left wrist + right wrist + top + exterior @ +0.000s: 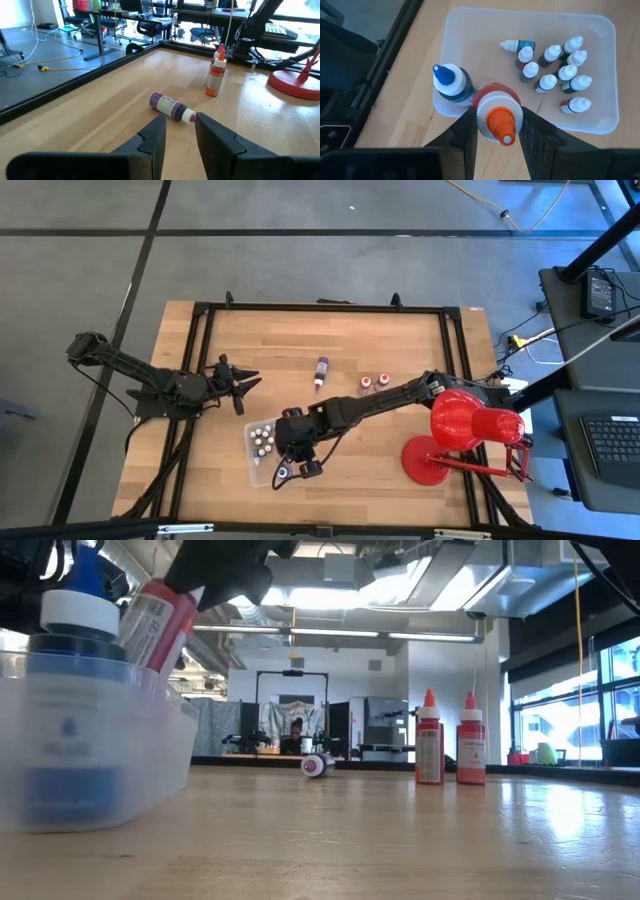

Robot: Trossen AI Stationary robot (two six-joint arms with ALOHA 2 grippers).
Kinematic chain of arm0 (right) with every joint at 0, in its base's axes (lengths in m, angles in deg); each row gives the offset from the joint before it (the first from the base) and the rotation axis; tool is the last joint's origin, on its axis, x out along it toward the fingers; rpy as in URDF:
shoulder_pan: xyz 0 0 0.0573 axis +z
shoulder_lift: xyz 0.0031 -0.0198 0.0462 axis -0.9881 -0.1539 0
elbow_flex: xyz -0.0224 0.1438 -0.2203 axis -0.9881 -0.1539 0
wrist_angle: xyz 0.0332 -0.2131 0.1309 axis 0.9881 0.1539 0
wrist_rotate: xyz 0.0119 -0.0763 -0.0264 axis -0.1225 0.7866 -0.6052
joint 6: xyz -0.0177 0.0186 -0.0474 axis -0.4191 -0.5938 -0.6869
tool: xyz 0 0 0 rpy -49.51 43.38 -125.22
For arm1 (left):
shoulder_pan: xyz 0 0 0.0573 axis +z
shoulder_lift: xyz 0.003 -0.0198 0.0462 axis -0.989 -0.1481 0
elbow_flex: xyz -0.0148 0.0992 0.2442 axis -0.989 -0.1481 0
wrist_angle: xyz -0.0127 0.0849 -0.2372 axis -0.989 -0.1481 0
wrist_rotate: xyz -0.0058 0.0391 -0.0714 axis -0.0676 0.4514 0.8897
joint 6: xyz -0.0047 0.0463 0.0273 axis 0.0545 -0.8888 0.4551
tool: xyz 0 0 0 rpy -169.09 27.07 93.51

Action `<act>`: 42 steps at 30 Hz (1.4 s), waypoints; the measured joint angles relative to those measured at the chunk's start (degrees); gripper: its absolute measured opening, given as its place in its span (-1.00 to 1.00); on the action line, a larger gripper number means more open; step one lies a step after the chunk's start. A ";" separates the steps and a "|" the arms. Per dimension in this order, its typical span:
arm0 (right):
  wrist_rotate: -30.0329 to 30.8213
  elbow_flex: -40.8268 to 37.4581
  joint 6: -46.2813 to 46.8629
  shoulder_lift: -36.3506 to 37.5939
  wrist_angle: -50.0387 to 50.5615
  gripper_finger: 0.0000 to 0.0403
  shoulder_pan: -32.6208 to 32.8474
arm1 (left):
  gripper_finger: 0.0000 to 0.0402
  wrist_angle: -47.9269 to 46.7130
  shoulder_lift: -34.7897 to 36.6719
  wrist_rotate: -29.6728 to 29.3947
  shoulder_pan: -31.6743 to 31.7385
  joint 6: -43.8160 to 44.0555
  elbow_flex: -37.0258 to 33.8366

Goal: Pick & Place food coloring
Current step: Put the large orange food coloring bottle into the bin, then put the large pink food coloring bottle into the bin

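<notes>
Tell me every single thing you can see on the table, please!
Small dropper bottles: about ten, mostly white caps, inside the tray.
Blue bottle: one, blue tip, standing in the tray.
Tray: one, clear, under the right arm.
Purple bottle: one, lying mid-table.
Red bottles: two, orange tips, standing together.
Lamp: one, red, table's right side.
Table: one, light wood.
Left fingers: open, empty, facing the purple bottle.
Right fingers: gripping the held red bottle above the tray.

No lettering readable on any bottle label; all too blurred.
</notes>
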 joint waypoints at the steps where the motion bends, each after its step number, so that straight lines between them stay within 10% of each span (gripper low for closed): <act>1: -0.01 0.00 0.00 0.00 -0.13 -0.40 0.00 | -0.50 0.00 0.00 0.00 -0.01 0.01 0.00; 42: 0.01 -0.04 -3.21 -2.70 2.87 -0.13 -0.04 | -0.49 -1.18 0.02 -0.04 0.01 0.00 0.00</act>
